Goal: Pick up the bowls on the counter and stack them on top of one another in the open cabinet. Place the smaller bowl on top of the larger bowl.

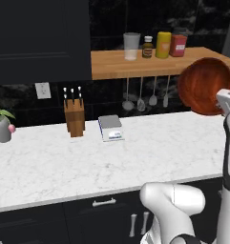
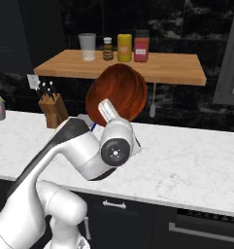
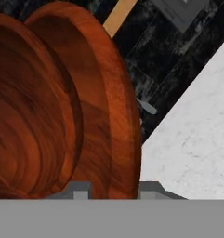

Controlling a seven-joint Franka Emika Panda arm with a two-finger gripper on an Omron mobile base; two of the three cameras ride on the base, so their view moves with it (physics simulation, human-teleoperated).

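Holding: the claw [image 3: 114, 189] is closed on the rim of a reddish-brown bowl [image 1: 204, 86], one fingertip [image 3: 78, 189] on the inside of the rim and the other on the outside.
Bowl pose: it is lifted off the desk [image 1: 88, 157] and tipped on edge, its hollow face turned sideways; the hand view shows the inner rings of the wood grain just above the claw.
Which bowl: I cannot tell the wider from the narrower here, as no second bowl is there to compare.
Bowl place: it hangs above the claw, in front of the wooden shelf [image 2: 176, 68] and level with that shelf's edge.
Behind the claw's load: hanging utensils [image 1: 140, 95] under the shelf, and on the shelf a clear cup [image 1: 131, 45], a small dark bottle [image 1: 147, 47], a yellow jar [image 1: 163, 45] and a red jar [image 1: 178, 44].
Below and to the left of the claw, left base view: a small grey scale [image 1: 110, 127], a knife block [image 1: 74, 116] and, well apart, a potted plant [image 1: 2, 125], all on the desk.
Arm: the white forearm [image 2: 84, 146] bends up over the desk front.
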